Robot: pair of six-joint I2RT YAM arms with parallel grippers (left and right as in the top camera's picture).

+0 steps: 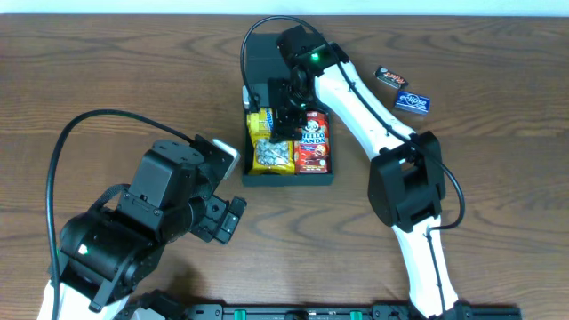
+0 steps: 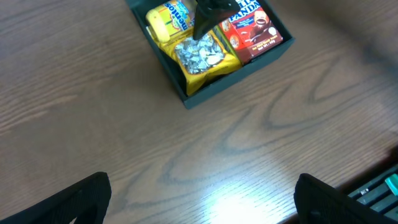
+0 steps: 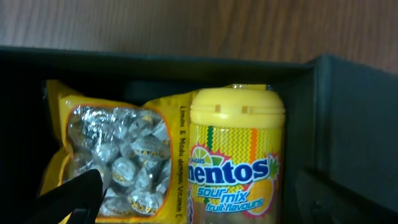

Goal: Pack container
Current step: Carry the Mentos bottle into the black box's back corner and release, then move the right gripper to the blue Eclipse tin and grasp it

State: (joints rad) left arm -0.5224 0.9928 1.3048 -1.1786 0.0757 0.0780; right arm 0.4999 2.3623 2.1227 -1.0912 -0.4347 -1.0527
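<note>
The container (image 1: 289,180) is set mid-tabletop (image 1: 133,71) with its lid (image 1: 265,52) laid back on the far side. A Mentos tub (image 3: 236,155), a candy bag (image 3: 118,155) and a Hello Panda box (image 1: 312,142) are packed inside. The right claw (image 3: 199,193) is held low over the tub and bag, spread wide, with nothing pinched. The left claw (image 2: 202,190) is likewise spread and empty, poised over bare wood near the container's front. The chief risk is judged to lie in lifting the right claw out: one finger is placed over the bag, so the wrapper could be snagged and dragged up, or the tub knocked askew. The light container could also be shoved along if its wall is clipped. A black packet (image 1: 389,77) and a blue packet (image 1: 412,102) lie outside, beyond the right arm. Little free room is seen inside, so if they are added they may be left proud of the rim and the lid kept from shutting.
</note>
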